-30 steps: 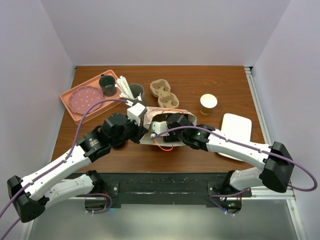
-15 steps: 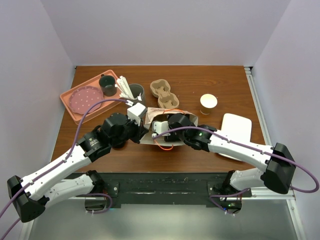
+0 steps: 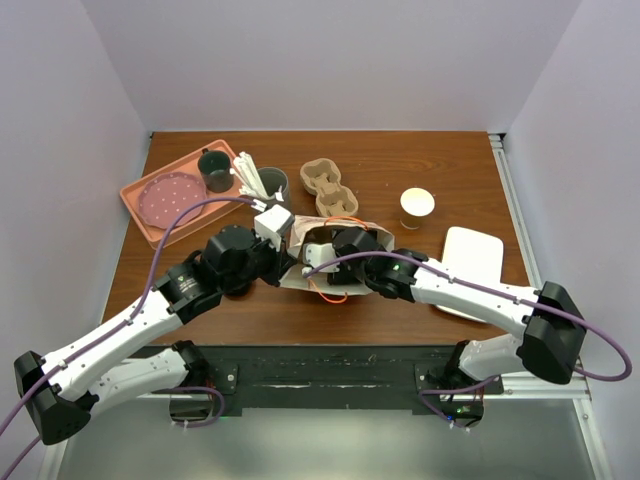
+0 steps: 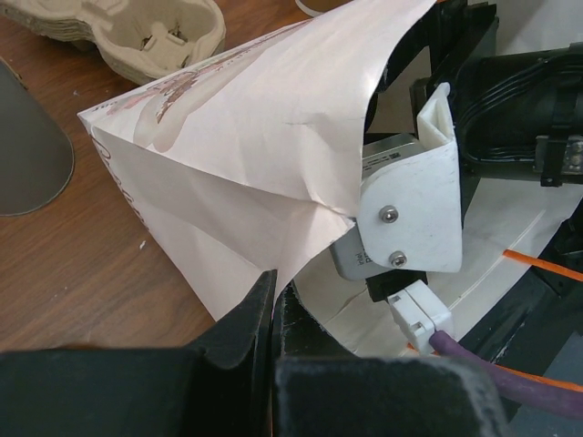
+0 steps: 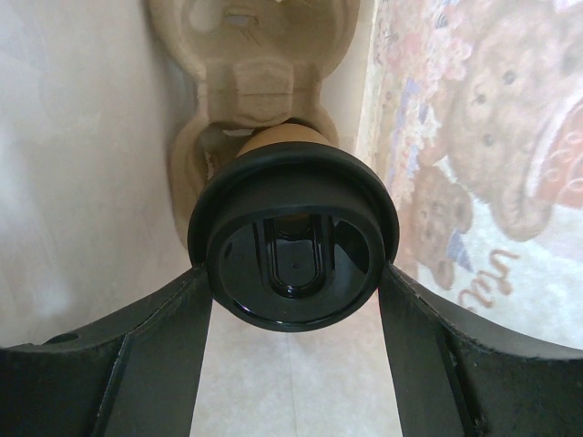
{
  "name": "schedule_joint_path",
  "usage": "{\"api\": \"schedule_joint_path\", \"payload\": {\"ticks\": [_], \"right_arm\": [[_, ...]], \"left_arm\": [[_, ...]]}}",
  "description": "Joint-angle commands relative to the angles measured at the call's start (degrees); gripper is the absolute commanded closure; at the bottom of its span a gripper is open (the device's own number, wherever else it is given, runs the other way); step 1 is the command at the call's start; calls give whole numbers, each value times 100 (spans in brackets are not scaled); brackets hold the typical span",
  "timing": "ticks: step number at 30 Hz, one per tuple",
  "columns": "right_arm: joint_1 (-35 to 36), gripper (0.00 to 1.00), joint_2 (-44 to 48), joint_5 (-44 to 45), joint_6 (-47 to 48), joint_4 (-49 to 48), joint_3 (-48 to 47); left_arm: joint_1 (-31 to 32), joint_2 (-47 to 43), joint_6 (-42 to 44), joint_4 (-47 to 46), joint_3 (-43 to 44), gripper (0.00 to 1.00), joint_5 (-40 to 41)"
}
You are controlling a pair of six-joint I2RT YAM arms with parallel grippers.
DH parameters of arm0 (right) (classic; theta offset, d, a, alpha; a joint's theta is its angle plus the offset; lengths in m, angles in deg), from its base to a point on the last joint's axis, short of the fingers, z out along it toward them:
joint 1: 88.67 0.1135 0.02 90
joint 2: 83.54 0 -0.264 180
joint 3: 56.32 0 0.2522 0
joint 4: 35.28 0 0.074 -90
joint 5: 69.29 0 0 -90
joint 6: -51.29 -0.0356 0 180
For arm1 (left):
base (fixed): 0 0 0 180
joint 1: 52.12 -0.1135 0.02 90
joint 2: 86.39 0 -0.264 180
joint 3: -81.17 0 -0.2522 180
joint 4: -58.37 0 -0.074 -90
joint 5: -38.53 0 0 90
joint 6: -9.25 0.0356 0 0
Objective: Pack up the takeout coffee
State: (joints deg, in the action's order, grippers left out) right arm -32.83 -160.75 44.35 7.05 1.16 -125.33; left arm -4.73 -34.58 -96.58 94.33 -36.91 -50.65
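A white paper bag [image 3: 304, 226] stands upright mid-table, its mouth facing up. My left gripper [image 4: 273, 293] is shut on the bag's left top edge [image 4: 239, 155] and holds the mouth open. My right gripper [image 5: 293, 273] reaches inside the bag. Its two fingers [image 5: 173, 337] press on either side of the black lid [image 5: 291, 241] of the takeout coffee [image 5: 273, 138]. That tan cup sits in one hole of a cardboard carrier [image 5: 246, 64] lying in the bag. From above, only the right wrist [image 3: 354, 244] shows at the bag's mouth.
An empty cardboard carrier [image 3: 328, 187] lies behind the bag. A lidless tan cup [image 3: 416, 207] stands at its right. A white tray [image 3: 471, 257] lies near the right edge. Back left, a pink tray [image 3: 138, 212] holds a plate and a dark mug [image 3: 214, 170]; a grey tumbler [image 3: 272, 182] with white utensils stands beside it.
My right wrist has barely moved. The left arm and the bag have stayed put.
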Motion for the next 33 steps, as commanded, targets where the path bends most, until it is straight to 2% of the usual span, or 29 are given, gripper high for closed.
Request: {"api": "schedule_joint_path", "payload": {"ticks": [1, 17, 28, 33], "right_arm": [[-29, 100, -57, -158, -181, -27, -92], [-161, 100, 66, -193, -120, 360, -716], [-161, 100, 399, -1142, -278, 984, -997], [-161, 100, 277, -1485, -243, 1099, -998]], "left_arm": [[24, 4, 89, -75, 264, 100, -47], [24, 127, 89, -172, 273, 100, -56], [24, 180, 107, -198, 273, 100, -56], [24, 198, 90, -224, 290, 100, -56]]}}
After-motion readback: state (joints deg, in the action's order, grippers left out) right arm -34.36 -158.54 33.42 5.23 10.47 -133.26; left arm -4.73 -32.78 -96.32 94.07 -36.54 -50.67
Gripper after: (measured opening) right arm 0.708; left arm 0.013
